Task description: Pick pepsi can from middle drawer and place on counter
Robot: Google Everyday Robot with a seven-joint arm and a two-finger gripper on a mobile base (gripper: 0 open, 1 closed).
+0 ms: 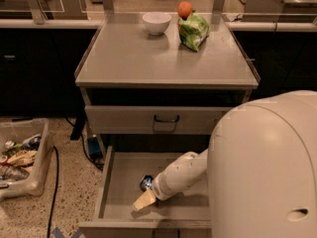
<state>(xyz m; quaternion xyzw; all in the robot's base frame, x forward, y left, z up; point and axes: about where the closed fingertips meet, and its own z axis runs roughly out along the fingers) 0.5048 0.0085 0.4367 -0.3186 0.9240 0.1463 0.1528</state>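
Where the pepsi can [145, 182] lies, the claw [144, 201] (grip unclear) sits just beside.

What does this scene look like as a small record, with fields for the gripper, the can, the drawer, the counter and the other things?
gripper: inside the open drawer, low over its floor, just in front of the can
pepsi can: lying on the drawer floor, partly hidden behind the arm
middle drawer: pulled out
top drawer: shut
counter: no can on it; white bowl, green snack bag and orange round object near its back edge
floor, left: bin of mixed items
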